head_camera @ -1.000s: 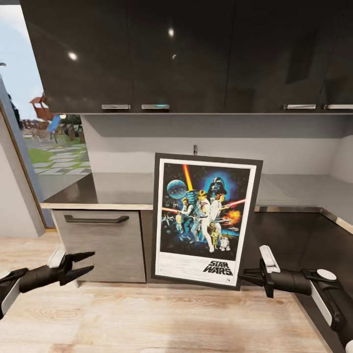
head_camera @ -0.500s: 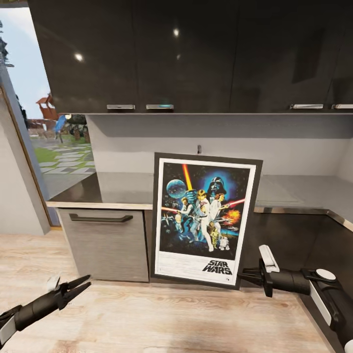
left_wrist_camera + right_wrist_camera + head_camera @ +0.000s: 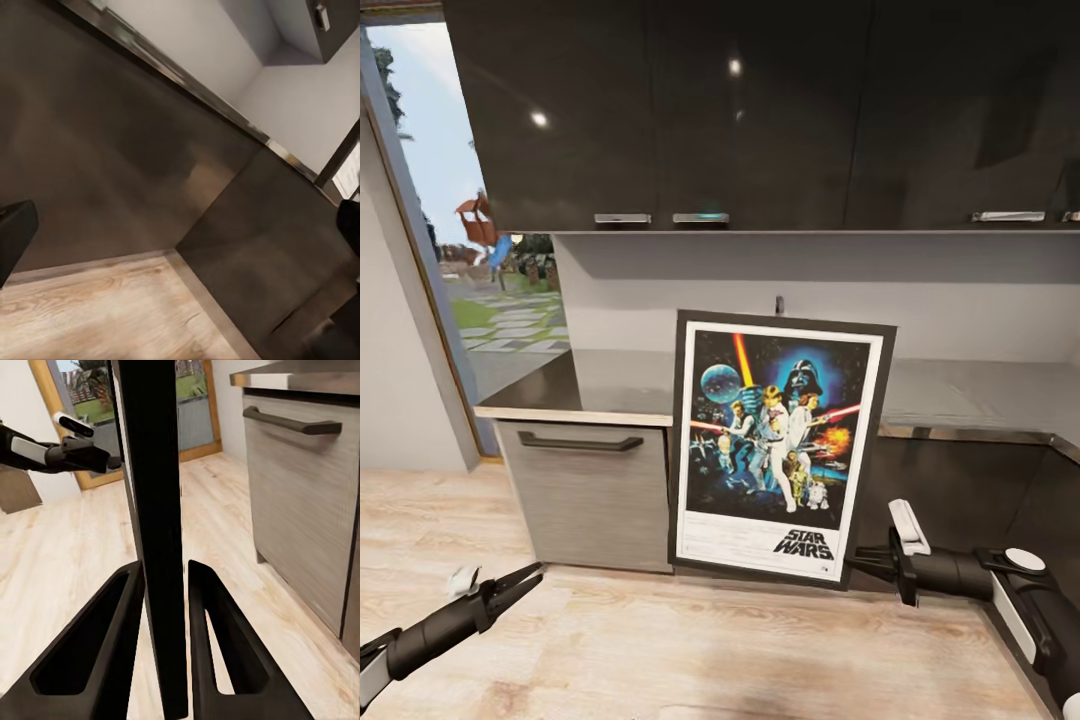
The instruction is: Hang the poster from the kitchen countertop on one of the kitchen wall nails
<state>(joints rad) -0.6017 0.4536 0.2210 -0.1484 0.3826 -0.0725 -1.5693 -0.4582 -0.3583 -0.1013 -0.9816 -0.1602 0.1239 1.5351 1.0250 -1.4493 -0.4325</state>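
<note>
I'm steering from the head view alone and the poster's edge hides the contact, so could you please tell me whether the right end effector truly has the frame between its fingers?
Observer: Yes. In the right wrist view the poster is seen edge-on, and the right end effector has one finger on each side of its dark frame.
Operator: Thank you. Is the drawer front near that grip?
Observer: The right wrist view shows the handled drawer front off to one side, with wooden floor between it and the frame.
Operator: And what is the left end effector facing?
Observer: The left wrist view looks at the dark cabinet fronts where they meet the floor.
</note>
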